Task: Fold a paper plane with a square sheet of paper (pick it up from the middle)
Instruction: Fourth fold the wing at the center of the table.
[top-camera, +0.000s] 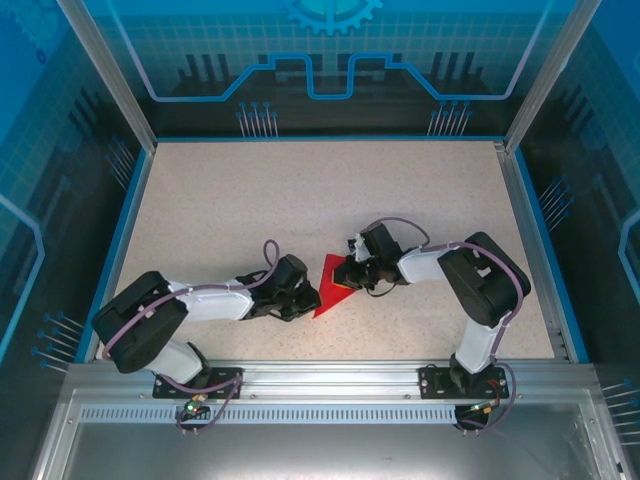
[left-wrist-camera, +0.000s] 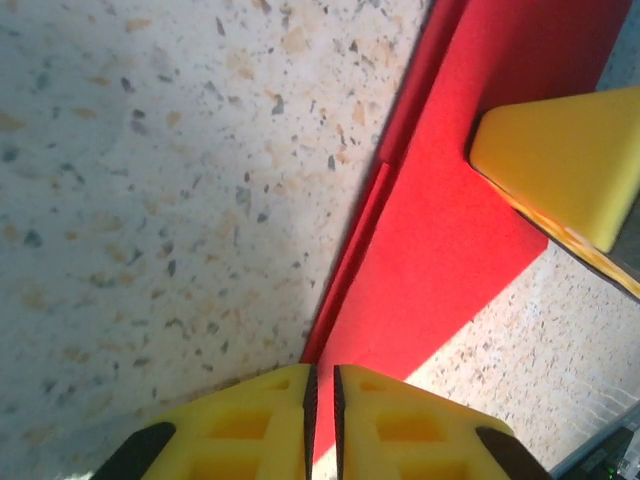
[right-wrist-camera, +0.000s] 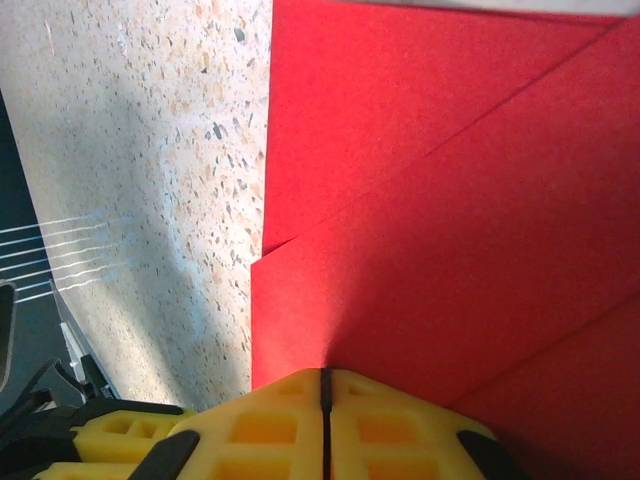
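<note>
**Progress.** Mid-fold, by judgement. The square sheet of paper (top-camera: 333, 290) lies flat on the table (top-camera: 250, 200), near its front middle, between the two arms. From above it reads as a pointed wedge rather than a square, with the tip toward the near edge. The right wrist view shows overlapping red layers and slanted crease lines, so some corner folds look done. No centre ridge or raised wing shows. The long folds that would make the dart appear to be left.

**Fingers.**
- The right gripper (right-wrist-camera: 325, 378) has its fingers clenched together, tips down on the red surface. They seem to be pressing it, with nothing between them.
- The left gripper (left-wrist-camera: 322, 372) has its fingers nearly together, with a slim slit between. The paper's lower point runs up to that slit. It cannot be told whether the paper is pinched or free.

**Hard to make out.**
- From above, both grippers cover the wedge's flanks, so its outline is partial.
- In the left wrist view the paper is cut off at the top and right, and one yellow finger (left-wrist-camera: 560, 160) of the right gripper sits on it.
- The layer count is uncertain, as is which flap lies uppermost.
</note>
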